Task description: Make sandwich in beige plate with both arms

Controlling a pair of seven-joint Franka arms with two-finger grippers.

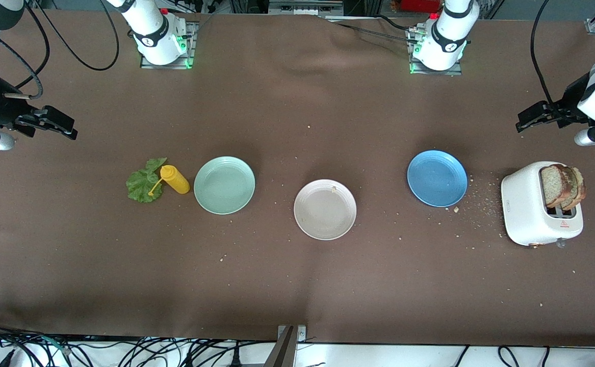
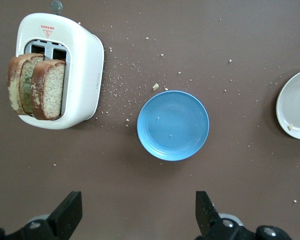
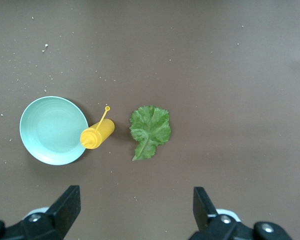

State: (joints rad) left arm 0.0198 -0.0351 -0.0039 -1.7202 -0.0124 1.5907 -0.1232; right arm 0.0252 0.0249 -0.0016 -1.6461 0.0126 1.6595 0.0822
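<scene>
Assembly has not begun. The beige plate (image 1: 325, 209) sits mid-table, bare except for a crumb. Both bread slices (image 1: 562, 186) stand in the white toaster (image 1: 539, 209) at the left arm's end; the lettuce leaf (image 1: 144, 182) lies beside the yellow squeeze bottle (image 1: 175, 179) at the right arm's end. The left gripper (image 2: 139, 215) and right gripper (image 3: 136, 212) hang above the table, jaws spread and empty. All placing steps remain.

Brown table (image 1: 297, 285): lettuce leaf (image 1: 143, 183), yellow bottle (image 1: 175, 179), mint plate (image 1: 224, 184), beige plate (image 1: 325, 209), blue plate (image 1: 437, 178), toaster (image 1: 529, 211), crumbs (image 1: 481, 201).
</scene>
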